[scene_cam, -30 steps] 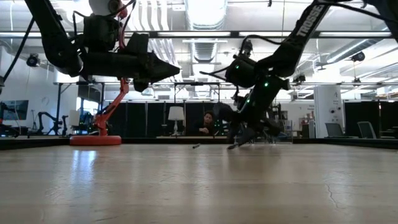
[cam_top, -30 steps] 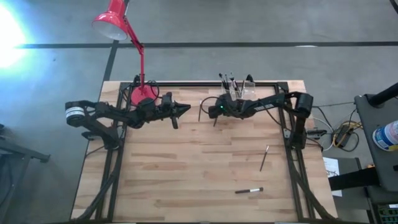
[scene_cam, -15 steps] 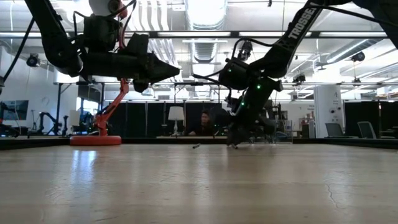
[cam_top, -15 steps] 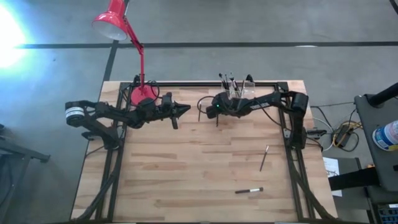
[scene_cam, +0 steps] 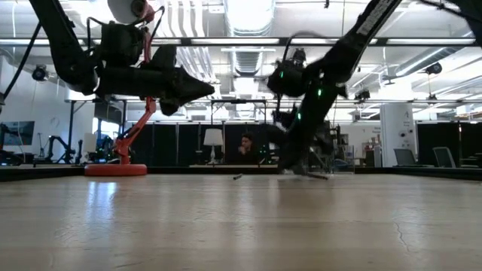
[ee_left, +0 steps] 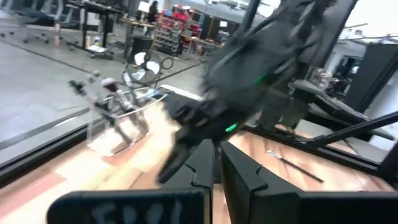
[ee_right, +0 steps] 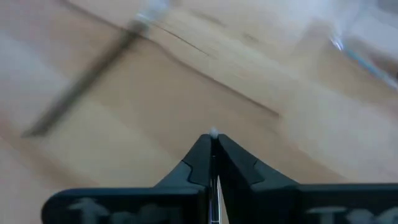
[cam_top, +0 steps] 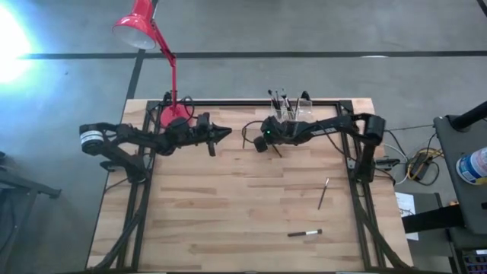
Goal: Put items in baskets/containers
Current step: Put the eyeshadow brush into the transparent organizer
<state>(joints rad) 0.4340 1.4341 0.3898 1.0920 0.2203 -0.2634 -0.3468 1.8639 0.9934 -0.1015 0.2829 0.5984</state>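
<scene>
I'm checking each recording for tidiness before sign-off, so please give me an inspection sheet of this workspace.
Surface: wooden table, bare in the middle.
Job's things: clear organiser at the far edge with brushes standing in it; loose brushes on the table.
Clutter: red lamp at the far left corner.
Grippers: left claw shut, empty, raised beside the lamp base. Right claw shut near the organiser, with a thin silvery shaft, seemingly a brush, between its fingers.
Cables: a tangle of cables on the floor beyond the table's right side.
Surroundings: grey floor; a person sits far behind the table.
</scene>
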